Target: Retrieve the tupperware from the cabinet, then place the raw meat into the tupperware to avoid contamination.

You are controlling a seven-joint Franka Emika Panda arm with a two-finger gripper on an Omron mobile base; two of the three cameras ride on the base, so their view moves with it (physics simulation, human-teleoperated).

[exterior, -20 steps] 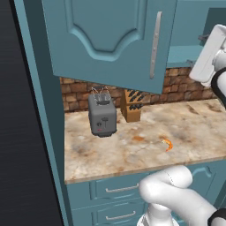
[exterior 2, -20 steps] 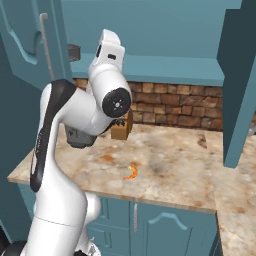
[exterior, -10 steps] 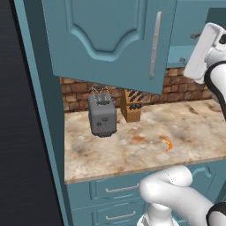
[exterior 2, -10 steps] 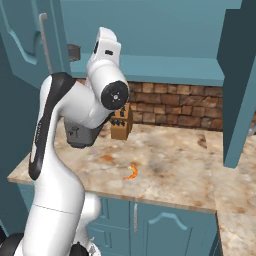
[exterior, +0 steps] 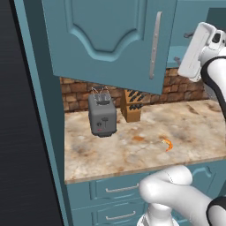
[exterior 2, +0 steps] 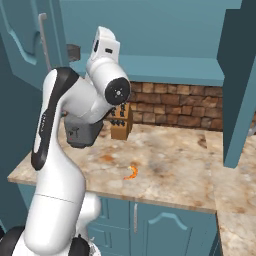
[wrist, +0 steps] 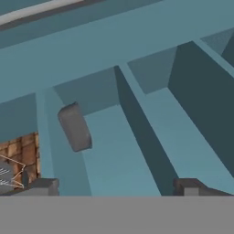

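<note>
The teal cabinet stands open, its arched door swung out to the left. Inside, the grey tupperware rests on the cabinet shelf near the back wall, and it also appears as the grey tub beside the door's handle. My gripper is open with nothing between its fingers, held in front of the shelf and a short way from the tub. The white hand is raised to shelf height. The raw meat, a small orange curved piece, lies on the counter.
A grey toaster and a wooden knife block stand at the back of the marble counter against the brick wall. Horizontal shelves split the cabinet's inside. A second open door hangs on the right.
The hand has shifted slightly left toward the open cabinet in the left base view. The toaster, knife block and raw meat have not moved.
</note>
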